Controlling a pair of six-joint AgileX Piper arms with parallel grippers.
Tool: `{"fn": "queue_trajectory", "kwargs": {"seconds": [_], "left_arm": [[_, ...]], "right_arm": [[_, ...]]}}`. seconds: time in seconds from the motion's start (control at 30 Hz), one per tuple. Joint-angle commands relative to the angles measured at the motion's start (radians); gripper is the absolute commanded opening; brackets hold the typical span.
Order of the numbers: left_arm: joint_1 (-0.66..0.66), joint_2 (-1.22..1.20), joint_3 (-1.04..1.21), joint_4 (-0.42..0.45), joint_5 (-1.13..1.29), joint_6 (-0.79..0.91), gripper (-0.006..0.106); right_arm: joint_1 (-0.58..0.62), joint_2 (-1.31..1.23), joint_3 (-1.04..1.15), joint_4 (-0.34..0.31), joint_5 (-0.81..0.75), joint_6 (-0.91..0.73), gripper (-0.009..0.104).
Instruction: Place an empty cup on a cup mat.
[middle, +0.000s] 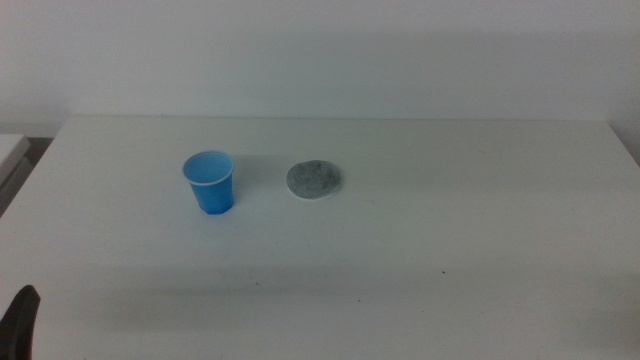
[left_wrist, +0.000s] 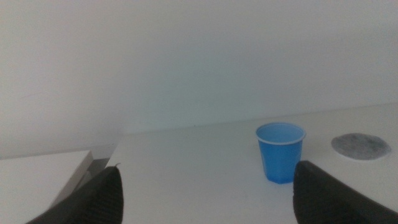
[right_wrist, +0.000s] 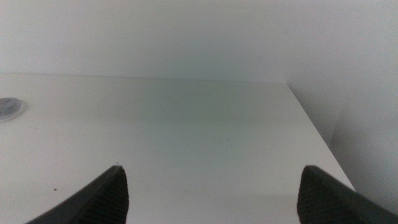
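Right, the left gripper (left_wrist: 205, 193) is raised above the near left corner of the white table (middle: 420, 250), its two dark jaws spread wide with nothing between them, and only a sliver of it shows at the bottom edge of the middle view. The right gripper (right_wrist: 211, 196) is parted just as wide and empty, looking out over the bare right side of the table, and it does not show in the middle view at all.

Out ahead of the left gripper stands the small bright blue plastic cup (middle: 209, 182), upright, mouth up, nothing visible inside it, left of the table's centre. Just beside it, on its right and clearly apart from it, lies the flat round speckled grey cup mat (middle: 316, 180) with its thin white edge.

Nothing is grasped yet, so the risks all lie ahead, I'd say. The cup looks light and tapered: a jaw that clips its wall on the way in could tip it or skid it across the smooth table. Squeeze it too low on the taper and it may ride up and slip out; squeeze too hard and thin plastic could buckle. The mat is only a little wider than the cup, so a slightly off-centre drop would leave the base hanging over the edge, and a dragging base could shove the mat along.
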Motion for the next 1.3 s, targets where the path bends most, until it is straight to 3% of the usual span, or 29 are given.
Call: {"fn": "queue_trajectory", "kwargs": {"seconds": [0.0,0.27,0.63,0.7,1.0,1.27], "left_arm": [[-0.003,0.016,-0.027,-0.005,0.007,-0.008,0.094],[-0.003,0.491,-0.495,-0.01,0.382,-0.008,0.094],[-0.005,1.241,-1.177,-0.153,0.859,-0.008,0.094],[-0.024,1.374,-1.263,-0.163,0.887,-0.01,0.094],[-0.112,1.82,-1.629,-0.065,1.008,-0.125,0.094],[-0.114,2.047,-1.707,-0.05,0.918,-0.12,0.094]], "right_arm": [[0.002,-0.005,0.003,-0.003,-0.007,-0.004,0.093],[0.002,-0.005,0.003,-0.003,-0.007,-0.004,0.093],[0.002,-0.005,0.003,-0.003,-0.007,-0.004,0.093],[0.002,-0.005,0.003,-0.003,-0.007,-0.004,0.093],[0.002,-0.005,0.003,-0.003,-0.007,-0.004,0.093],[0.002,-0.005,0.003,-0.003,-0.007,-0.004,0.093]]}}
